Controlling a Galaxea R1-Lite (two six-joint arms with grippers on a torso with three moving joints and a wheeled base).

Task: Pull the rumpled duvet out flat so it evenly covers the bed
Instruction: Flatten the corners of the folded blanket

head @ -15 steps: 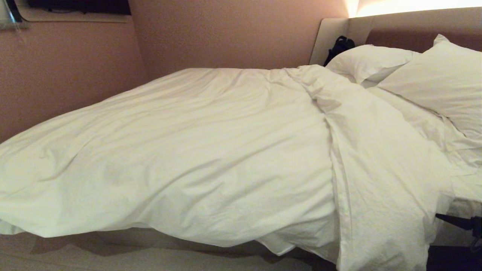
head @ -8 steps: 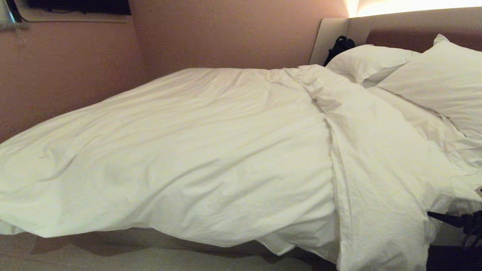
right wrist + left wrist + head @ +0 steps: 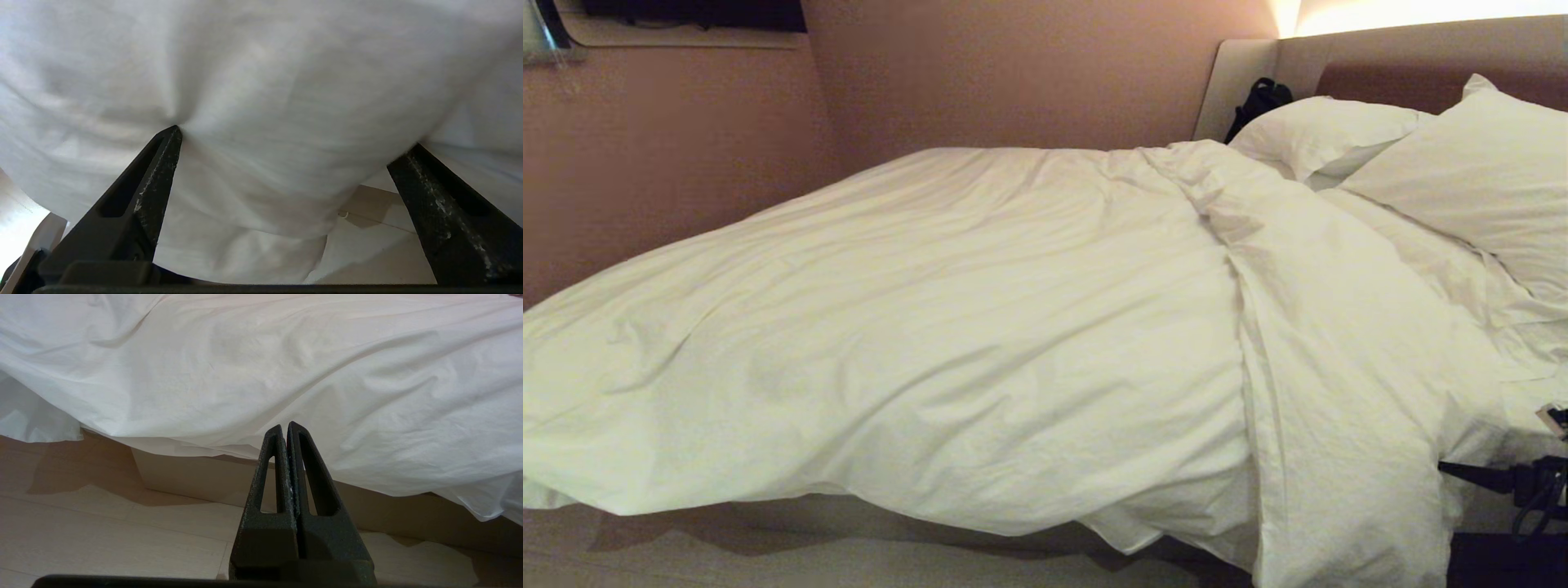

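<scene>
White duvet [image 3: 980,327] lies rumpled over the bed [image 3: 196,477], bunched near right, overhanging the near edge. My right pincer [image 3: 286,151] is spread wide, fingers pressing its hanging fold. Left pincer [image 3: 284,430] clenched, empty, near the floor [image 3: 102,535].

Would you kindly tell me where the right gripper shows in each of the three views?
Head view: right gripper at the lower right edge, against the duvet.
Left wrist view: not in it.
Right wrist view: open fingers pressed into the hanging fold.
Shared landmark: the duvet.
</scene>
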